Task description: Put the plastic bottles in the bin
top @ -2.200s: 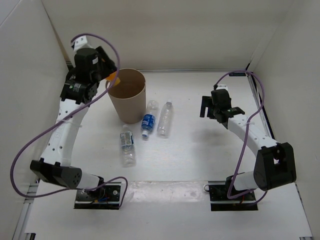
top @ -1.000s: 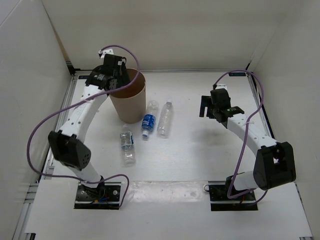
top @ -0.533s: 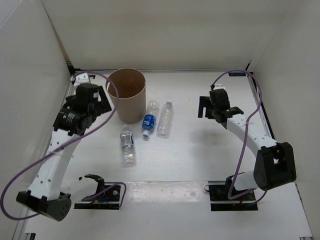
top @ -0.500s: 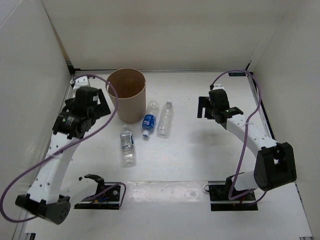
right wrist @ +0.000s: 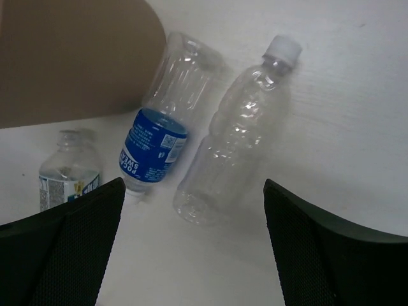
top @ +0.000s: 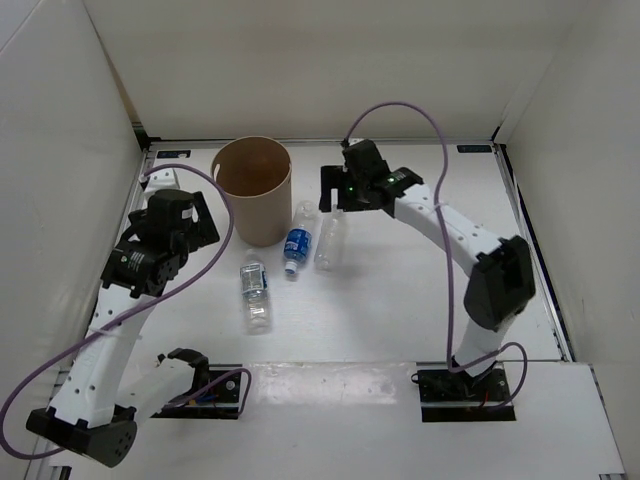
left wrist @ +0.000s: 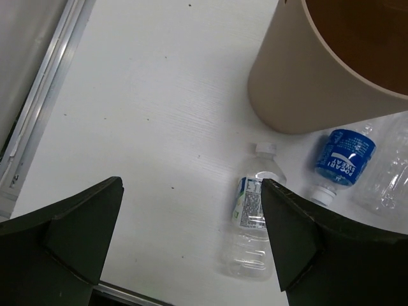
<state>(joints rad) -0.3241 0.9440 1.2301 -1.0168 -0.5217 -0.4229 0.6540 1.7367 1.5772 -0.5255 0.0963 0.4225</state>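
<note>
I see blue-labelled bottle, plain bottle, small-labelled bottle lying by tan bin; table open rightward; both jaws wide, empty.

The blue bottle, lying at five o'clock from the bin, reads "POCARI SWEAT" in white. The small bottle at its seven o'clock carries label print too fine to read.

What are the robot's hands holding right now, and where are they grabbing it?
Nothing. The left gripper and the right gripper are both open and empty; the plain bottle lies untouched below the right one.
</note>
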